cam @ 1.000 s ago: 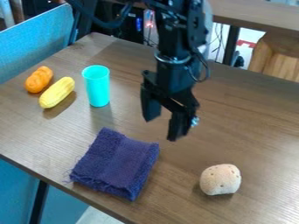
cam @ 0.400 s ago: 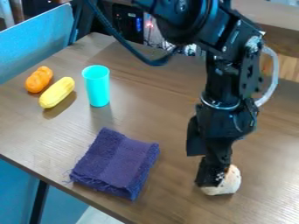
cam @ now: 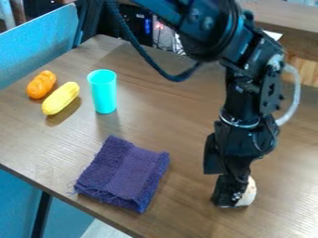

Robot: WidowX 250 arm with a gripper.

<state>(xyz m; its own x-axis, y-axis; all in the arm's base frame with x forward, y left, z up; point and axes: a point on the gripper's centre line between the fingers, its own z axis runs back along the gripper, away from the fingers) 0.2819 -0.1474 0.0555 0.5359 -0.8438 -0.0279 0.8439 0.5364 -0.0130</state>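
The gripper (cam: 220, 187) hangs low at the lower right of the table, its fingers apart, one lower and nearer the camera. Behind the lower finger is a pale, potato-like object (cam: 249, 193) with dark spots, mostly hidden; whether they touch I cannot tell. A folded purple cloth (cam: 124, 174) lies to the gripper's left. Farther back on the left, a turquoise cup (cam: 103, 91) stands upright beside a yellow, corn-like object (cam: 61, 98) and an orange, lumpy object (cam: 41, 84).
The brown wooden table (cam: 168, 104) has its near edge running diagonally across the lower left. A blue panel (cam: 37, 44) stands along the left side. A cable loops down from the arm above the table's back part.
From the upper middle, the gripper came down and right to the pale object, then shifted slightly farther down and right, covering more of it. The other objects stayed put.
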